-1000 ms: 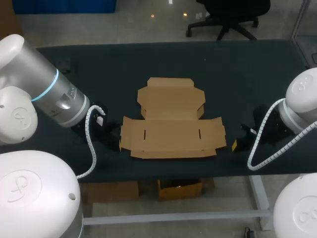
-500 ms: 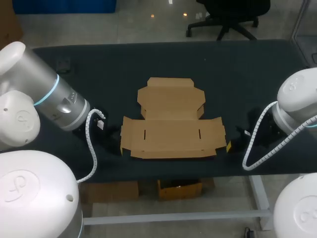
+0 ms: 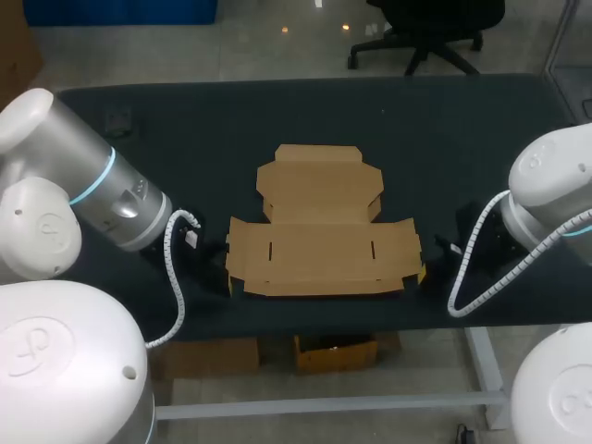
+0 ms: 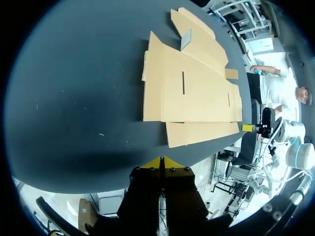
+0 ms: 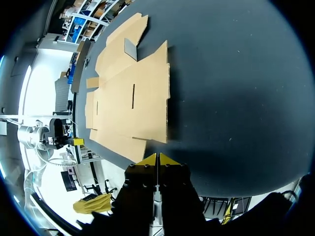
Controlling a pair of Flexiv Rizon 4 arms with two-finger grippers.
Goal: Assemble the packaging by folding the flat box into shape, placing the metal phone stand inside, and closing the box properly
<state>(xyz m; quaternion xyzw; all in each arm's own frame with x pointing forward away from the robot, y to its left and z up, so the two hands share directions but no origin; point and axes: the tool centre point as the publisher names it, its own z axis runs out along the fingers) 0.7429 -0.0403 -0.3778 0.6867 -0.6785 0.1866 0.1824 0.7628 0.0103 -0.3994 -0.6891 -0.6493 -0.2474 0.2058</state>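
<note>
Both arms have crept inward since a second ago. The left gripper (image 4: 161, 162) is now just off the flat box (image 3: 319, 231) on its left edge, and the right gripper (image 5: 157, 158) is just off its right edge. The box lies unfolded on the dark table (image 3: 444, 139), near the front edge. Both wrist views show the yellow tips pressed together, tip to tip — the head view barely shows them. Wrist views also catch a small grey patch (image 4: 186, 40) on the far panel — can't tell what it is.

A plain tan flat box (image 3: 319, 250) sits on a dark grey table (image 3: 444, 129).
</note>
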